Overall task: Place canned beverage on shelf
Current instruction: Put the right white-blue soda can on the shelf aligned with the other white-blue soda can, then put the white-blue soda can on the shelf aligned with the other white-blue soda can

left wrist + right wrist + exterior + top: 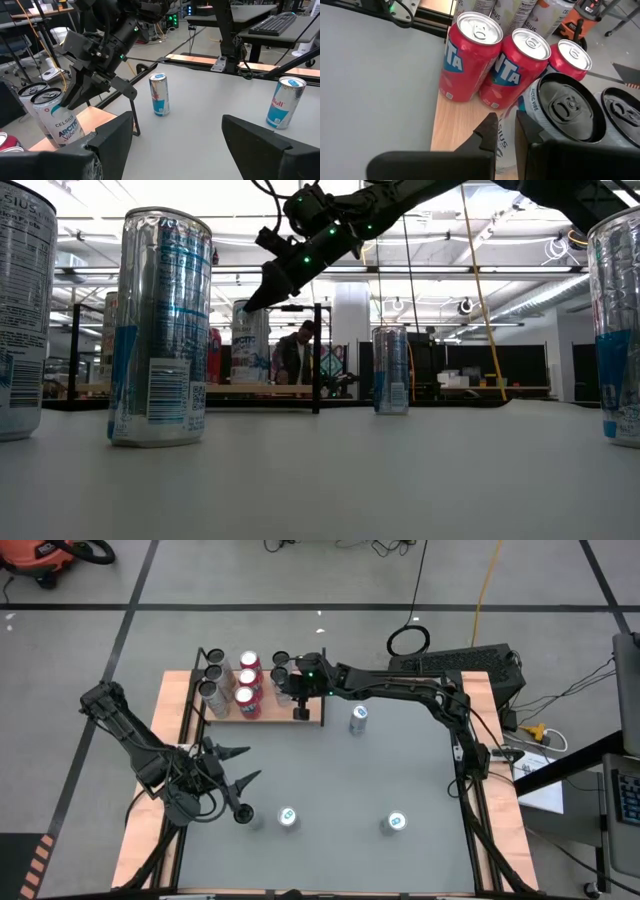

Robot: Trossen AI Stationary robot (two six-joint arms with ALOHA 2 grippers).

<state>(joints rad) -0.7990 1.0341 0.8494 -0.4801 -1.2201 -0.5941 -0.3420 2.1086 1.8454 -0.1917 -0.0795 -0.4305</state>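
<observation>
Seen from above, the left gripper (243,768) is held high over the near-left part of the large grey tabletop (400,770), its jaws spread and nothing between them. Just beside it, a slim silver-and-blue can (288,819) is left standing on the tabletop; a second like it (396,824) stands further right, and a third (359,718) near the shelf's right end. These three are judged still to be placed.

The flat light-brown wood-grain shelf with thin black posts (280,716) lies at the far side, left of centre. On it are found three pale grey cans (213,680) at the left, three red cans (248,683) in the middle, and two dark-topped cans (280,666) toward the right, so much of the task appears done.

The right gripper (301,703) is reached over the shelf's right end, jaws clenched and gripping nothing, beside the dark-topped cans.
</observation>
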